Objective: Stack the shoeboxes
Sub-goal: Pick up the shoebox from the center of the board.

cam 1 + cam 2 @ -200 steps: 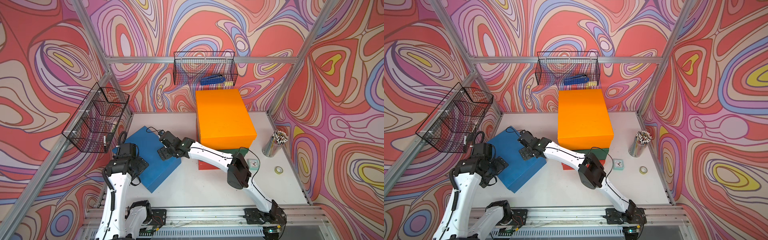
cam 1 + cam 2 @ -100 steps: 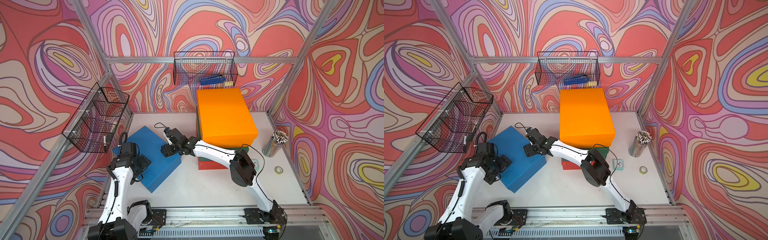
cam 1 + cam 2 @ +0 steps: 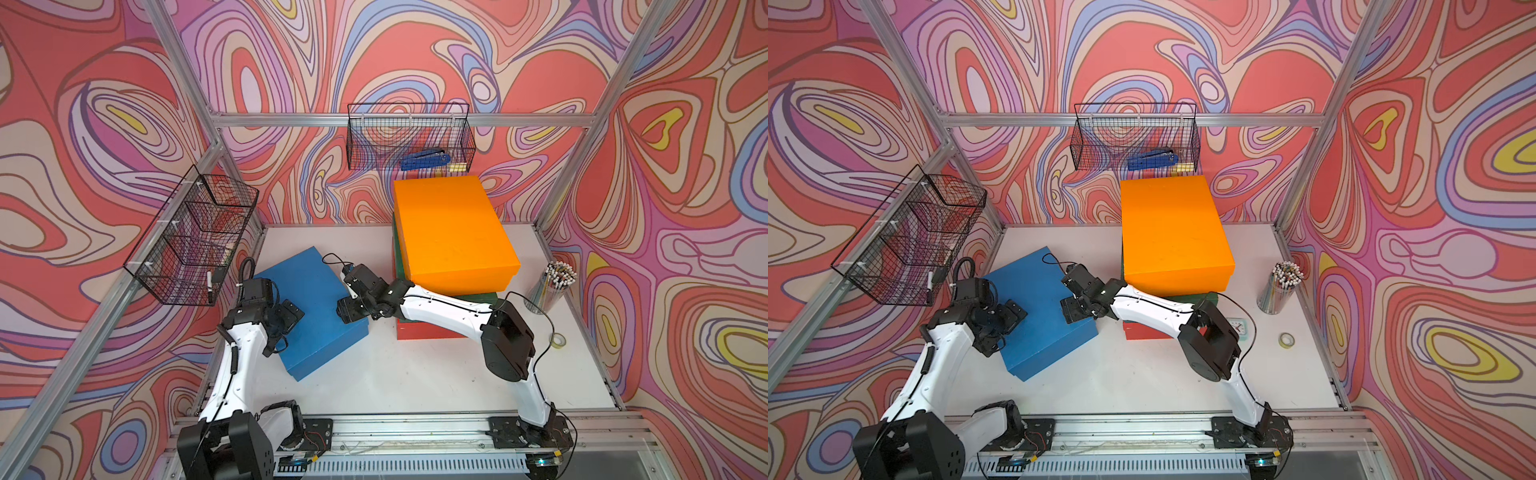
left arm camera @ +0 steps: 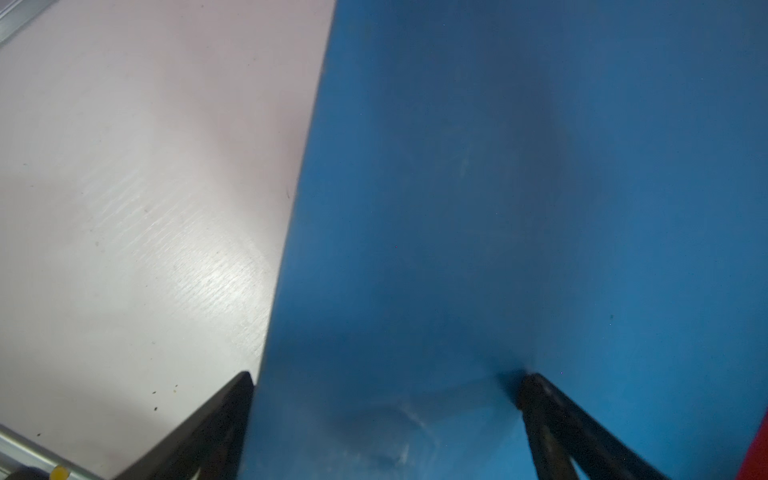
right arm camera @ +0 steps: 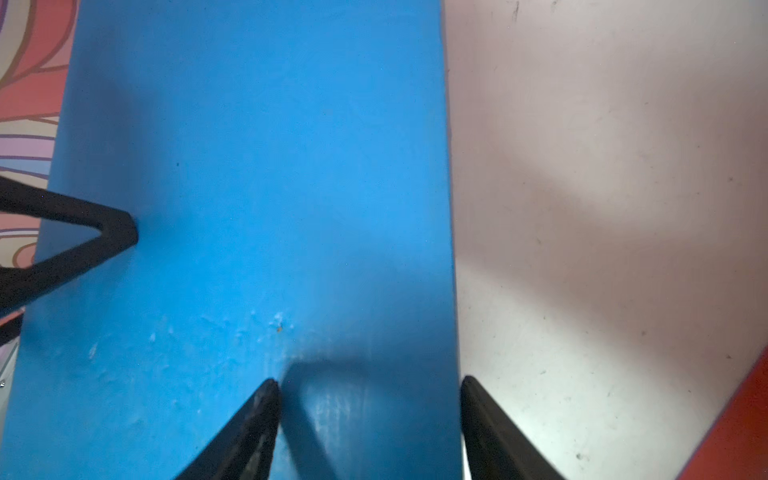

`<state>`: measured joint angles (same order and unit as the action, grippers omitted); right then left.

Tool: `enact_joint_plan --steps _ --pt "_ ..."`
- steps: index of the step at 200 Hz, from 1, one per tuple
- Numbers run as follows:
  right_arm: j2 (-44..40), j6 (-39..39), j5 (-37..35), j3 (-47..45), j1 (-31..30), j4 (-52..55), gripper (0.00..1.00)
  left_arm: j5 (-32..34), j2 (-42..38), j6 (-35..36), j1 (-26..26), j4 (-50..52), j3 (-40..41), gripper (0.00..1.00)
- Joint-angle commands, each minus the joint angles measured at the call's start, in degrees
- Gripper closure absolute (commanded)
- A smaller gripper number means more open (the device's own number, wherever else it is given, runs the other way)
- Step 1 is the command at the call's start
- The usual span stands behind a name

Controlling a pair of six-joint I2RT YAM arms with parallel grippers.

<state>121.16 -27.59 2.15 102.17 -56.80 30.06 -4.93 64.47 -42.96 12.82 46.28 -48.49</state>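
Straddling edges of the solid blue rectangular shoebox (image 3: pixel 313 289): my left gripper (image 4: pixel 386 374) at nine o'clock, right gripper (image 5: pixel 368 380) at three, jaws apart.

The left arm (image 3: pixel 230 374) and right arm (image 3: pixel 440 309) wear white link shells between bulky black joint housings, trailing thin black cables (image 3: pixel 242 272), on black screwed base plates (image 3: pixel 505 428).

Left arm (image 3: pixel 239 357) and right arm (image 3: pixel 440 309) reach inward, left pincer (image 4: pixel 386 376) gaping wide, right pincer (image 5: pixel 369 379) seemingly parted less.
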Motion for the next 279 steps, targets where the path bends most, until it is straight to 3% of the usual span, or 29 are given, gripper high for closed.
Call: enact_joint_plan --steps 1,73,93,99,139,196,240,279 --pt "0.99 -2.86 7.07 -0.84 -4.42 1.11 0.29 -2.41 3.05 -0.46 -0.29 -5.41 -0.87 0.01" --pt "10.34 -4.2 3.11 11.11 -4.55 4.52 0.14 3.59 8.73 1.52 0.15 -7.07 -6.43 0.06" --pt "12.97 -5.35 2.65 12.84 -4.55 4.1 0.1 1.67 10.57 1.04 0.48 -9.88 -5.88 0.08" --pt "13.63 -5.78 2.91 12.84 -4.55 3.53 0.02 0.67 11.1 1.19 0.49 -10.99 -5.68 0.09" --pt "15.35 -7.47 5.96 10.2 -4.46 -2.45 0.02 -3.01 13.27 1.84 0.59 -14.69 -5.13 0.12" --pt "14.51 -9.54 16.65 8.43 -4.55 -10.7 0.16 -10.19 12.33 0.47 0.55 -18.79 -1.96 0.18" --pt "11.7 -10.19 21.38 11.77 -5.47 -8.97 0.33 -14.64 8.86 -2.0 0.54 -19.55 -0.31 0.21" --pt "10.6 -10.14 22.72 15.65 -6.7 -4.58 0.39 -17.53 3.6 -4.85 0.52 -18.88 -0.02 0.21"
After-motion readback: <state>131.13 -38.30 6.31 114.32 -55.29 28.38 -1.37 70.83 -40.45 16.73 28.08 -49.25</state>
